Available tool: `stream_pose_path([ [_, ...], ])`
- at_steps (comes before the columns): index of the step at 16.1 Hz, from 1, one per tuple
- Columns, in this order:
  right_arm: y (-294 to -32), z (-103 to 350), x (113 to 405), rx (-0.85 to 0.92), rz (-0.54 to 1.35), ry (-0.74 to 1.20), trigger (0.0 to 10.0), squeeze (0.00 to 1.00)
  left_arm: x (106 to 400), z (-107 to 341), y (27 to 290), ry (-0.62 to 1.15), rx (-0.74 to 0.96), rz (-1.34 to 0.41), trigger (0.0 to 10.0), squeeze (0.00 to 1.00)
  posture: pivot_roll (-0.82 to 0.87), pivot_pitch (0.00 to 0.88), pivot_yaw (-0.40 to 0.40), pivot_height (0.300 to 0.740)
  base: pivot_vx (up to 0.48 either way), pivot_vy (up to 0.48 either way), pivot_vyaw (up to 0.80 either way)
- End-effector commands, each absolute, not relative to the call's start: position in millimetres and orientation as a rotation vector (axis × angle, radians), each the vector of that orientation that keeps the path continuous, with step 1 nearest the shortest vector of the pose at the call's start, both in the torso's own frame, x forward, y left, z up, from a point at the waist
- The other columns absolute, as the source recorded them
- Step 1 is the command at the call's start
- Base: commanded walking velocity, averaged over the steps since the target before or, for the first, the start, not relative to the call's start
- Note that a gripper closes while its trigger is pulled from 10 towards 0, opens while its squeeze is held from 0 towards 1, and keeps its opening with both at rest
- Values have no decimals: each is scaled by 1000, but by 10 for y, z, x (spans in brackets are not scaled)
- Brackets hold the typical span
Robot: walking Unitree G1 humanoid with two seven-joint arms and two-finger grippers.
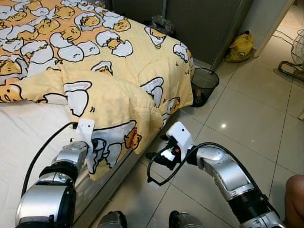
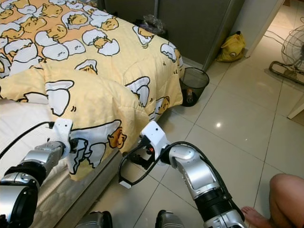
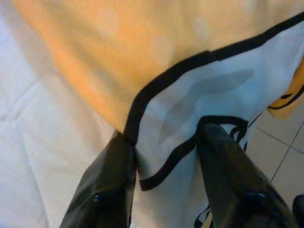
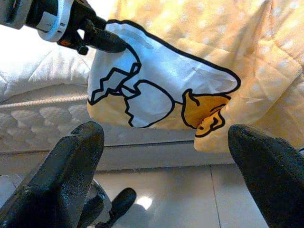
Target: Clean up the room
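A yellow blanket (image 1: 118, 90) printed with egg characters covers the bed, and one corner hangs over the bed's side. My left gripper (image 1: 96, 145) is at that hanging corner; in the left wrist view its two fingers (image 3: 114, 175) pinch the black-edged white patch of the blanket (image 3: 180, 104), so it is shut on the fabric. My right gripper (image 1: 153, 156) hovers over the floor beside the bed, a little below the corner. Its fingers (image 4: 80, 152) are spread wide apart, open and holding nothing, facing the blanket corner (image 4: 161, 80).
The bare white mattress (image 1: 23, 137) shows at left. A black mesh bin (image 1: 204, 83) stands on the tiled floor by the bed's foot. A yellow bag (image 1: 240, 47) leans near the doorway, a fan (image 1: 294, 57) stands at right. A person's knee (image 1: 295, 199) is at lower right.
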State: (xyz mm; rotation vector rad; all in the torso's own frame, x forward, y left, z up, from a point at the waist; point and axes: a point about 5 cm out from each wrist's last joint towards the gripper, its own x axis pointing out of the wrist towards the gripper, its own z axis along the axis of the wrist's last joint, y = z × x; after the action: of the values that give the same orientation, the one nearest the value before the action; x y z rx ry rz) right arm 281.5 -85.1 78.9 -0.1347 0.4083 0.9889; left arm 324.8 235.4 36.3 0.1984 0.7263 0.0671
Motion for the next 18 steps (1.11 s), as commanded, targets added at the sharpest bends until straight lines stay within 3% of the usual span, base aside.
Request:
stream_pose_path([
  [1,-859,791,2828,-133,981,404,10000,0,3294,403,2316,707,201,51,0,0,-88,109,-9,740,0,0,0],
  [16,-860,811,2856,-130,977,400,10000,0,3363,495,2321,661,228,27,0,0,-86,117,-12,740,0,0,0],
  [18,-871,814,2861,-132,977,401,10000,0,3418,590,2319,617,335,-59,0,0,-84,117,-16,740,0,0,0],
])
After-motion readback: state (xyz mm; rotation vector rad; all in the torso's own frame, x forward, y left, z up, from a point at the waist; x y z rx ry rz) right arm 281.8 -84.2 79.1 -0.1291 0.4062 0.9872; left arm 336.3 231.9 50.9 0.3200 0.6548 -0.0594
